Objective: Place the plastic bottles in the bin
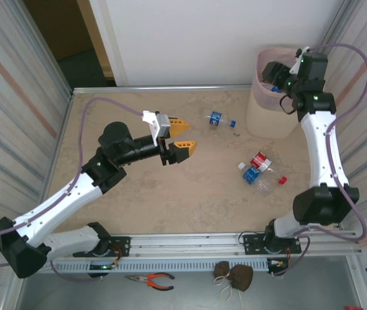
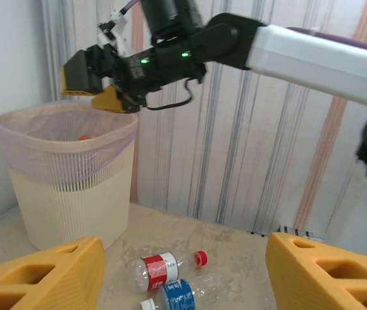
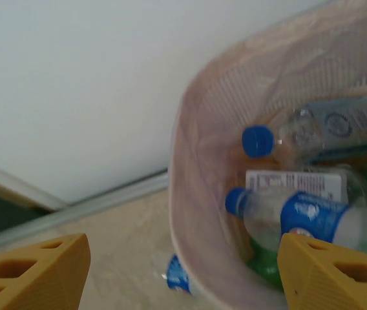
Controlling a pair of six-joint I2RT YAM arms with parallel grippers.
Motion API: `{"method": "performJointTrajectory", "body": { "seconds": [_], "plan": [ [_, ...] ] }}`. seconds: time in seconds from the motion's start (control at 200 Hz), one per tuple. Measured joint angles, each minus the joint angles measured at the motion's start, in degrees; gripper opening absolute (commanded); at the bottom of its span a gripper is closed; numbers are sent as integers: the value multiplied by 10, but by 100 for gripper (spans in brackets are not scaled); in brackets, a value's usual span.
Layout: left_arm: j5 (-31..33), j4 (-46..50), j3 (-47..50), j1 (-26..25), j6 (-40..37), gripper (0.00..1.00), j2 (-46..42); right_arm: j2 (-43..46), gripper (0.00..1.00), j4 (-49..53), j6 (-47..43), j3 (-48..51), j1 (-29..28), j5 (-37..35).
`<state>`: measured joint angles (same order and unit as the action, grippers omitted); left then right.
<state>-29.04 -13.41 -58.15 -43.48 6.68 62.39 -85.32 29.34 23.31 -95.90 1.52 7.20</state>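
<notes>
Two plastic bottles lie side by side on the table: a red-labelled one [image 1: 262, 160] [image 2: 158, 269] with a red cap and a blue-labelled one [image 1: 251, 174] [image 2: 181, 298]. A third, blue-labelled bottle [image 1: 218, 119] [image 3: 178, 276] lies left of the bin. The pale bin [image 1: 266, 119] [image 2: 67, 194] [image 3: 178, 161] holds several bottles, among them a blue-labelled one [image 3: 313, 217]. My right gripper [image 1: 278, 82] [image 2: 97, 85] [image 3: 183, 274] hovers open over the bin's rim, nothing between its fingers. My left gripper [image 1: 181, 137] [image 2: 185, 261] stands open mid-table, facing the two bottles, empty.
Corrugated walls close in the left and right sides of the table, with a white wall behind. Orange-handled pliers [image 1: 151, 279] and a brown pouch [image 1: 234, 274] lie below the table's front rail. The right arm [image 1: 322, 148] arches along the right edge.
</notes>
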Motion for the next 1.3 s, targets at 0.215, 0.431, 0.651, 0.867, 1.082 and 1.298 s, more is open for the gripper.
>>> {"method": "performJointTrajectory", "body": {
  "seconds": [0.215, 0.431, 0.651, 0.867, 1.082, 1.298],
  "plan": [
    [19, 12, 0, 0, 27, 67, 22, 77, 76, 66, -147, 82, -91, -67],
    [40, 28, 0, 5, 61, 67, 25, 84, 76, 142, -266, 134, -200, -117],
    [62, 42, 0, 34, 107, 67, 26, 53, 75, 185, -327, 187, -274, -162],
    [64, 45, 6, 45, 131, 67, 26, -49, 71, 221, -329, 196, -304, -203],
    [65, 47, 7, 45, 134, 67, 27, -137, 67, 249, -323, 202, -304, -226],
    [66, 50, 8, 49, 140, 67, 27, -182, 61, 254, -314, 216, -304, -251]
  ]
}}
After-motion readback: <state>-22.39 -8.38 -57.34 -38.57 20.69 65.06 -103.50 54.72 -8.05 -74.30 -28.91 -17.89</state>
